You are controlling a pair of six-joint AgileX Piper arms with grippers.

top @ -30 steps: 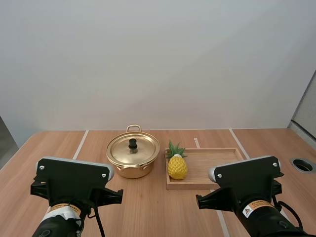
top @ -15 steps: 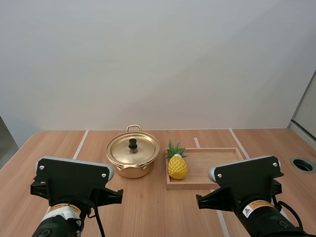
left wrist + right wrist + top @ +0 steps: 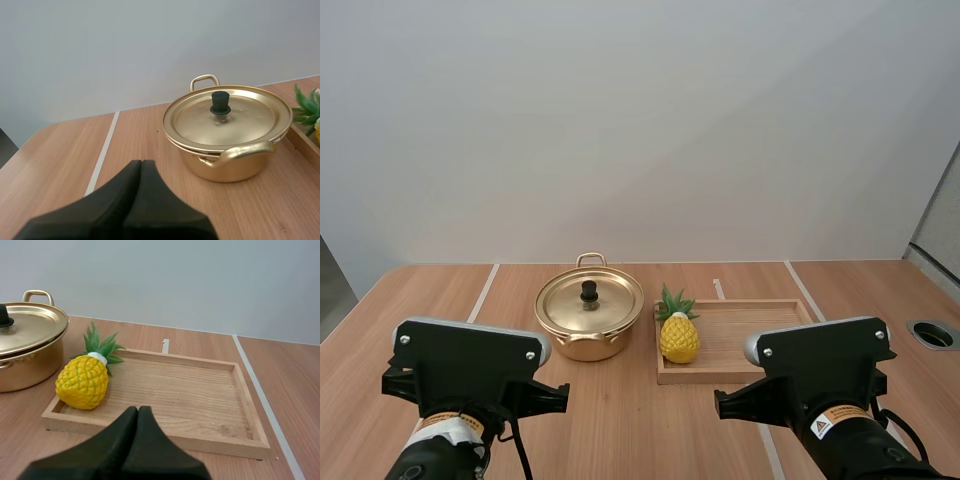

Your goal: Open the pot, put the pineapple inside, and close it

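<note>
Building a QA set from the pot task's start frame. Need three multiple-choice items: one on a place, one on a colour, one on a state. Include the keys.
1. Where does the pineapple sit?
A. inside the pot
B. in the wooden tray, at the end nearest the pot
C. on a white plate

2. What colour is the knob on the lid?
A. black
B. gold
C. red

3. What state is the left pincer in?
A. open
B. shut on the knob
C. shut on nothing

Answers:
1 B: the right wrist view shows it on the tray floor, by the rim beside the pot.
2 A: the knob stands dark against the gold lid.
3 C: it forms one closed dark wedge, short of the pot.
</note>
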